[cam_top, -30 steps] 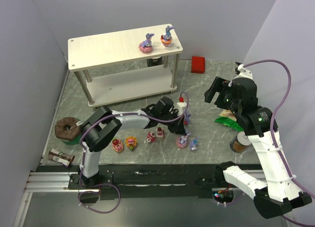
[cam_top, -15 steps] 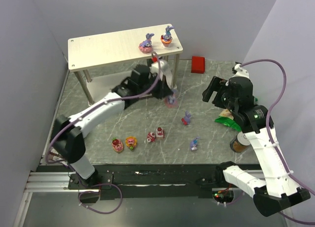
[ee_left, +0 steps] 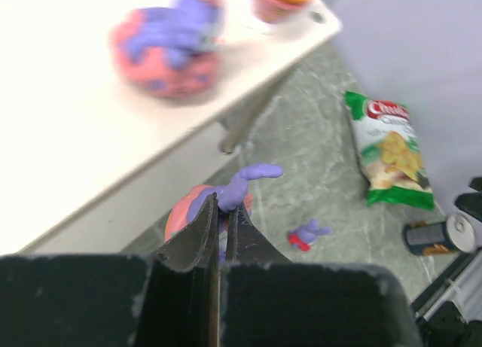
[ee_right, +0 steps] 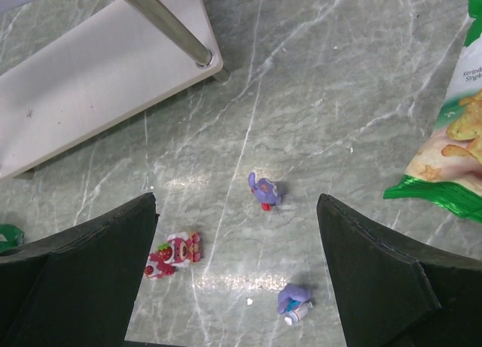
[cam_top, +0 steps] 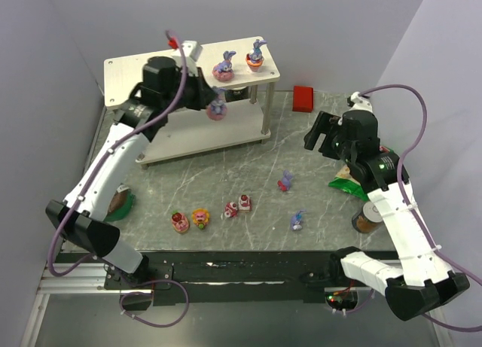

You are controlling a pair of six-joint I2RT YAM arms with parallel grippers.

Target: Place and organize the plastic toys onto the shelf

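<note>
Marble table (cam_top: 226, 170), left tool (ee_left: 221, 208) clamping pink-based bunny (ee_left: 242, 185) near shelf (cam_top: 151, 68)

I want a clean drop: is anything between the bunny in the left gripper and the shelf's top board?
Nothing visible. The left gripper holds the bunny just off the top board's front edge, with bare board beside it. The two placed bunnies stand nearer the right end, close by.

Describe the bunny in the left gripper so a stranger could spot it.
Find the shelf at the back of the table. Just in front of its top board, the left gripper pinches a purple bunny on a pink base. Unlike the similar bunny standing on top, it hangs in midair.
</note>
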